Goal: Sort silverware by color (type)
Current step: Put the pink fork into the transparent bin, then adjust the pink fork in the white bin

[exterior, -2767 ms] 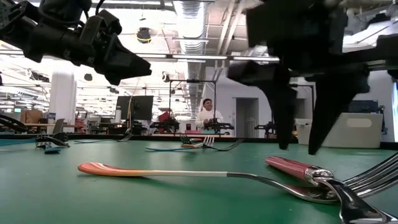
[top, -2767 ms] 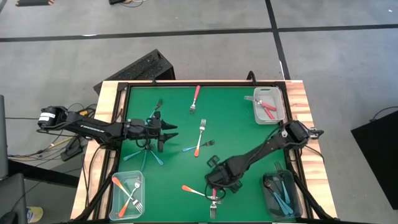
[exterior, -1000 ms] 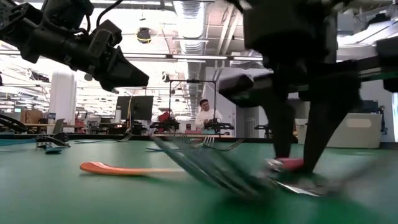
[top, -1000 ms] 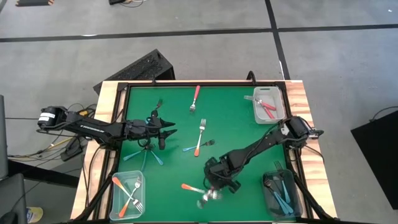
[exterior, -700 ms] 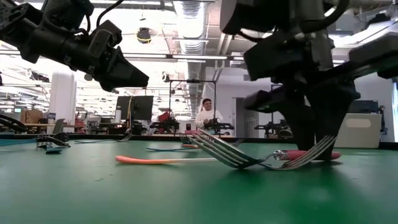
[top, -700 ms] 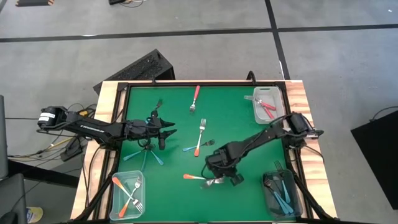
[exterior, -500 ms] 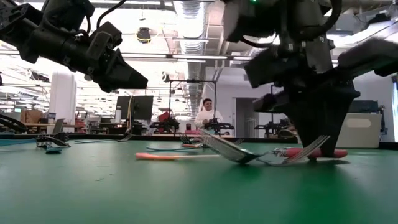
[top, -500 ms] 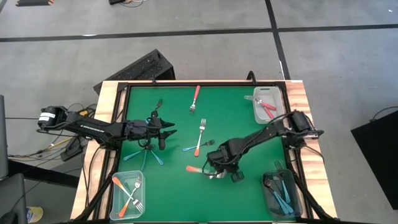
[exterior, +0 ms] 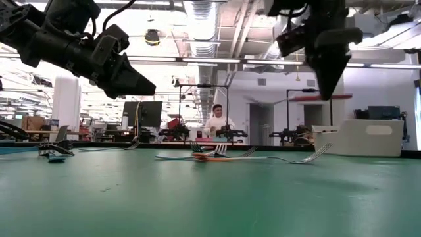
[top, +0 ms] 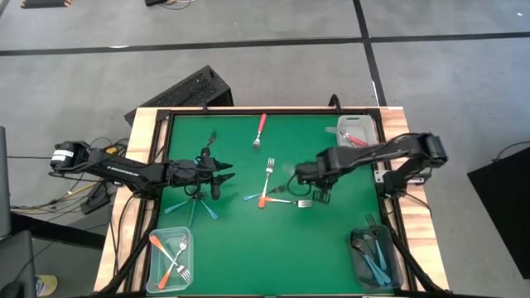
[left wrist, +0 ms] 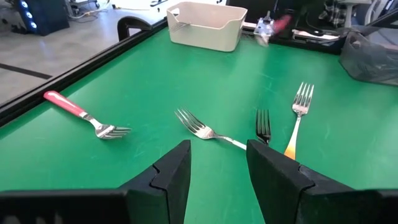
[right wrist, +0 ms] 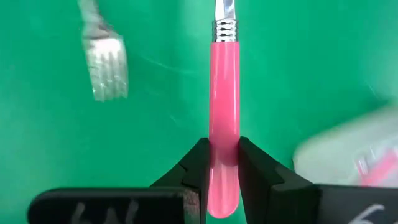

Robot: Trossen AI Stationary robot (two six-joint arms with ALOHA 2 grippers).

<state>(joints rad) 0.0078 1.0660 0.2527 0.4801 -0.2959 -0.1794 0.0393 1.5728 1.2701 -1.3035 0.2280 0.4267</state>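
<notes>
My right gripper (top: 310, 175) hangs over the table's middle, shut on a pink-handled fork (right wrist: 224, 93) that is raised well above the mat (exterior: 319, 97). My left gripper (top: 222, 175) is open and waits over the left half, above some light blue forks (top: 195, 207). Loose on the mat lie a pink fork (top: 261, 131), two orange forks (top: 267, 178) (top: 286, 201) and another light blue one (top: 253, 198). In the left wrist view the open fingers (left wrist: 174, 174) frame these forks. My right gripper pinches the fork's pink handle near its free end (right wrist: 224, 146) between its two fingers (right wrist: 198, 163). They come from above, pointing down, and lie across the handle. The fork is lifted clear and lies about level, its metal neck (right wrist: 224, 28) pointing away from the fingers.
Three bins stand on the mat: orange forks at the near left (top: 157, 273), pink ones at the far right (top: 345, 151), blue ones at the near right (top: 358, 263). A raised black rim (top: 166, 116) runs round the mat. A person stands far behind the table (exterior: 218, 118).
My right gripper, shut on the pink fork at the mat near the near edge, has risen and moved toward the far right, lifting the fork clear. The orange fork tangled with it was dragged toward the table's middle and now lies there with other forks.
</notes>
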